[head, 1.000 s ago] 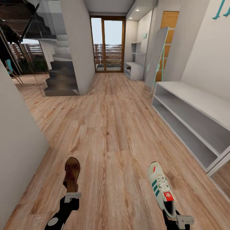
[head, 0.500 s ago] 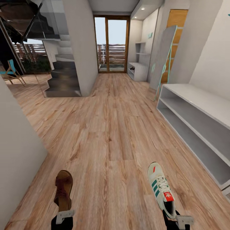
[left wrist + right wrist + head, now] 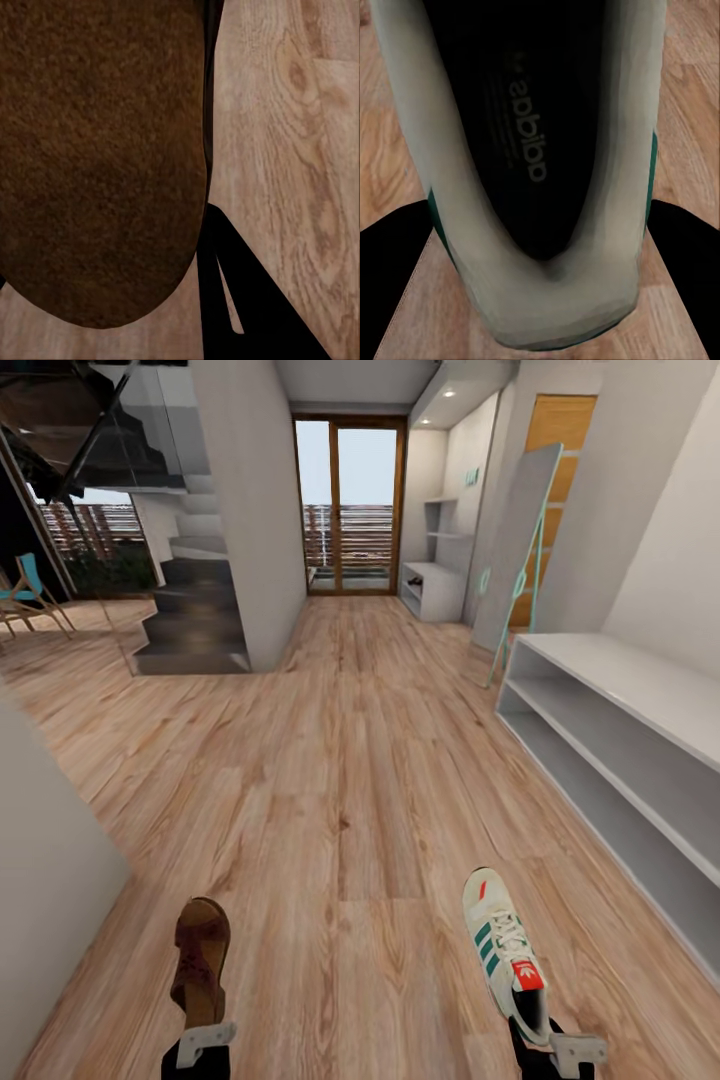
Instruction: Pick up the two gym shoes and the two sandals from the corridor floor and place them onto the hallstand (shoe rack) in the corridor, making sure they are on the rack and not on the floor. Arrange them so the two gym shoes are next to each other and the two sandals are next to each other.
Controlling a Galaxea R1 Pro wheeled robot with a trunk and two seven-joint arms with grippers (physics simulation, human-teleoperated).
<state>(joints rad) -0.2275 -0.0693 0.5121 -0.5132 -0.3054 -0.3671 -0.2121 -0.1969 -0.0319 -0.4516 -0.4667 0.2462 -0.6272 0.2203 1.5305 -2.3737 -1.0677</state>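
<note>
the robot carries one brown sandal (image 3: 200, 960) in its left gripper (image 3: 205, 1043) and one white gym shoe (image 3: 505, 952) in its right gripper (image 3: 560, 1050), both held out ahead of it above the corridor floor (image 3: 340, 780). in the right wrist view the two dark fingers (image 3: 394, 270) sit either side of the sneaker's heel, so that gripper looks clamped on it; in the left wrist view a dark finger (image 3: 247, 300) runs beside the sandal's sole, and the hold appears firm, though the contact itself is hidden. the hallstand (image 3: 432, 585) with its stepped wall shelves stands far down the corridor on the right, well apart from the robot, while a longer two-tier bench (image 3: 620, 760) lies nearer on the right. the step in hand seems to be the drive to the rack. it would go best with both arms kept level and steady, passing the long bench with room to spare and stopping square to the hallstand.
</note>
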